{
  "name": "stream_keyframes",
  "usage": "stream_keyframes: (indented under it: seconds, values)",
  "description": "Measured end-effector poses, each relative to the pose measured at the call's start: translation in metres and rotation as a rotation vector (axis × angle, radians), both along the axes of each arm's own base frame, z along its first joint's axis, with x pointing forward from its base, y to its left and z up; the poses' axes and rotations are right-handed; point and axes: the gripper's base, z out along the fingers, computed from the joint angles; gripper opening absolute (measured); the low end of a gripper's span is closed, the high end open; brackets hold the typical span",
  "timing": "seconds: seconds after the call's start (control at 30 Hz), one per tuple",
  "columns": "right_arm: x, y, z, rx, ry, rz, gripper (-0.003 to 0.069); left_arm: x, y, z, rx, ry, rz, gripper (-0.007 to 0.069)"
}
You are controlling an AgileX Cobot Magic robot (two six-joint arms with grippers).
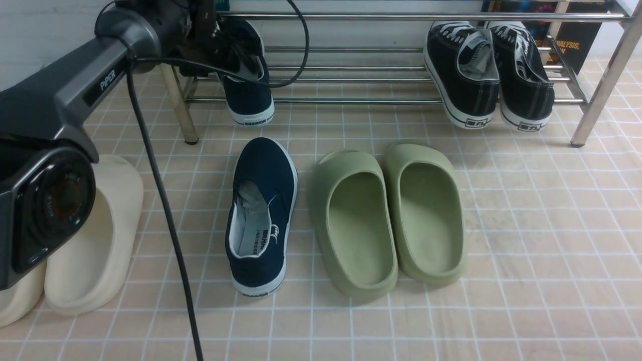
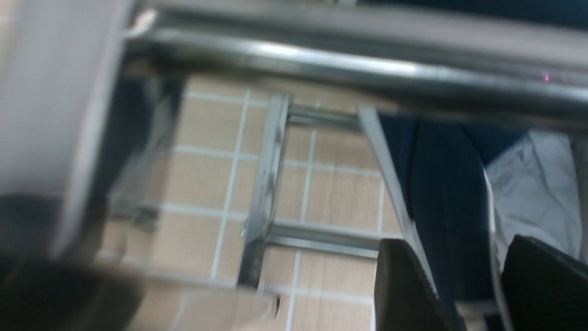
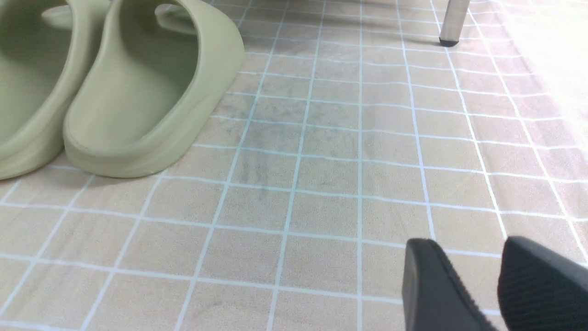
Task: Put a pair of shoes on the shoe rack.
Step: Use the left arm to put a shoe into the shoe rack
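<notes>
Angling across the floor from near the camera, the left arm (image 1: 75, 100) is reaching toward the rack (image 1: 351, 17). Cream slippers (image 1: 118, 200) are sitting beneath it, short of the rack. Out in front of the rack, one navy shoe (image 1: 261, 276) is lying loose on the floor, beside the green slippers (image 1: 351, 235). Its mate, the racked shoe (image 1: 248, 100), is resting on the rack's lower bars near the left end, heel poking past the front bar; black sneakers (image 1: 524, 75) are filling the right end.

The left gripper (image 2: 459, 280) is standing apart around that racked shoe's side, seemingly about to close on it. Off to the rack's right-hand front, the right gripper (image 3: 464, 248) is waiting spread and empty. I'm judging the first shoe placed, the second pending; the next move is calling for gripping the racked shoe and shifting it left on the rack, then fetching the loose one.

Arm and cable are hiding part of the racked shoe, blur is softening the close wrist view, and the rack's top is running out of frame.
</notes>
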Motion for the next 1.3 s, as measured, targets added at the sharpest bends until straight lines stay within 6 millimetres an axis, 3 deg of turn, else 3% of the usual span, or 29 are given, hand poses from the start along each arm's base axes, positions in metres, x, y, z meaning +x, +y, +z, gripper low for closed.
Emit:
stream_keyframes:
  seconds: [0.23, 0.33, 0.4, 0.47, 0.6, 0.73, 0.8, 1.13, 1.3]
  values:
    - [0.0, 0.0, 0.0, 0.0, 0.0, 0.0, 0.0237, -0.03, -0.006, 0.052, 0.074, -0.006, -0.068, 0.0184]
    - [0.0, 0.0, 0.0, 0.0, 0.0, 0.0, 0.0237, -0.043, -0.023, 0.072, 0.101, -0.042, -0.137, 0.0106]
    - [0.0, 0.0, 0.0, 0.0, 0.0, 0.0, 0.0237, -0.051, -0.039, 0.073, 0.101, -0.034, -0.182, 0.0061]
    - [0.0, 0.0, 0.0, 0.0, 0.0, 0.0, 0.0237, -0.054, -0.052, 0.069, 0.105, -0.014, -0.215, 0.0036]
    - [0.0, 0.0, 0.0, 0.0, 0.0, 0.0, 0.0237, -0.05, -0.089, 0.024, 0.171, 0.063, -0.318, 0.0008]
    - [0.0, 0.0, 0.0, 0.0, 0.0, 0.0, 0.0237, -0.037, -0.093, -0.021, 0.239, 0.128, -0.299, 0.0008]
    - [0.0, 0.0, 0.0, 0.0, 0.0, 0.0, 0.0237, -0.032, -0.088, -0.031, 0.257, 0.136, -0.257, 0.0008]
    - [0.0, 0.0, 0.0, 0.0, 0.0, 0.0, 0.0237, -0.025, -0.076, -0.029, 0.266, 0.086, -0.131, 0.001]
    - [0.0, 0.0, 0.0, 0.0, 0.0, 0.0, 0.0237, -0.032, -0.077, -0.014, 0.232, 0.087, -0.147, 0.001]
